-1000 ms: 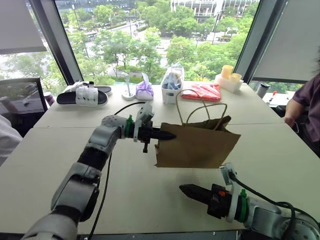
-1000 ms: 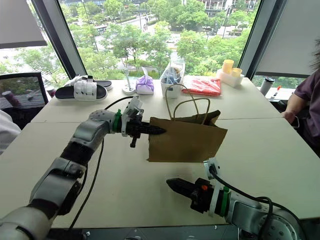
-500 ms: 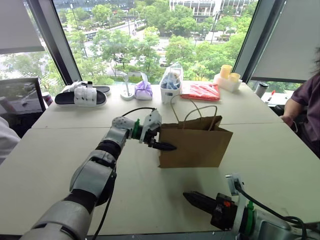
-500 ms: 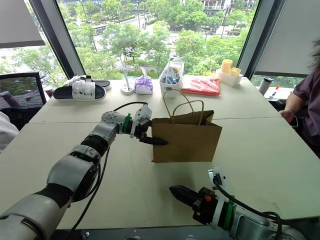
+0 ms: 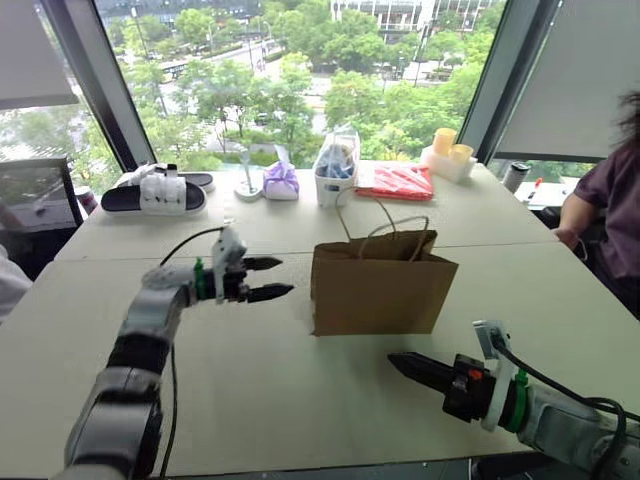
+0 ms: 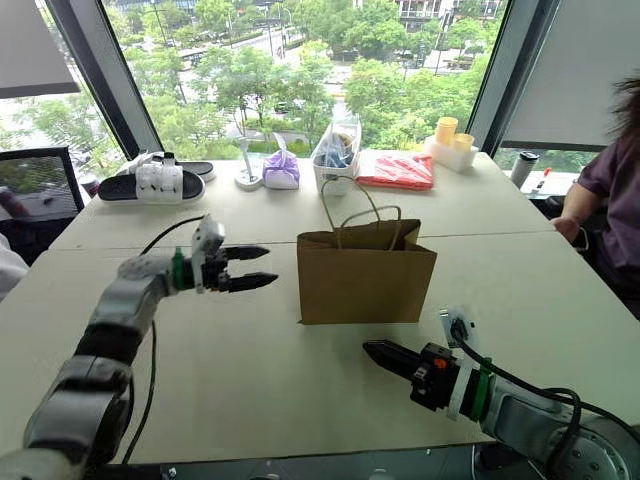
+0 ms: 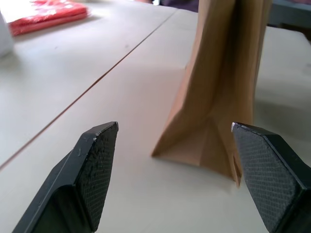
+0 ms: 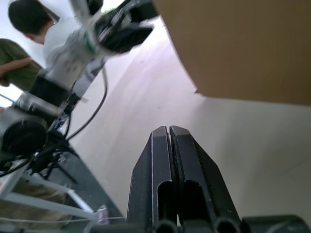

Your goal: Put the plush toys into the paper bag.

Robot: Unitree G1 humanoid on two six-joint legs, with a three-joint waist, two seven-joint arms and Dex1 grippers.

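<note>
Right now the left gripper (image 5: 276, 278) has its two black fingers spread wide with nothing between them; it floats above the table (image 5: 300, 400) at about nine o'clock from the paper bag (image 5: 380, 290), near it but not touching; the fingers point toward the bag's narrow side. In the left wrist view that folded side of the bag (image 7: 218, 97) stands between the two finger pads (image 7: 97, 170), farther off.

The right gripper (image 5: 400, 364) has its fingers pressed tight together and holds nothing; it sits low over the table at about five o'clock from the bag, with its tip pointing toward the robot's left; in the right wrist view the closed fingers (image 8: 172, 160) show a thin line where they meet, with the brown bag (image 8: 243, 43) above them.

The paper bag stands upright in the middle of the table; its thin cord handles (image 5: 385, 225) stick up in loops over its open top. I cannot see the plush toys; whether they are inside the bag I cannot tell.

Farther back, at twelve o'clock from the bag, by the window, are a clear plastic bag with blue things (image 5: 335, 170), a purple cloth bundle (image 5: 281, 180) and a flat red packet (image 5: 405, 182); at about ten o'clock lie black and white sandals (image 5: 155, 192); at one o'clock are yellow cups (image 5: 450, 150). A person (image 5: 605, 215) sits at the table's edge at about three o'clock.
</note>
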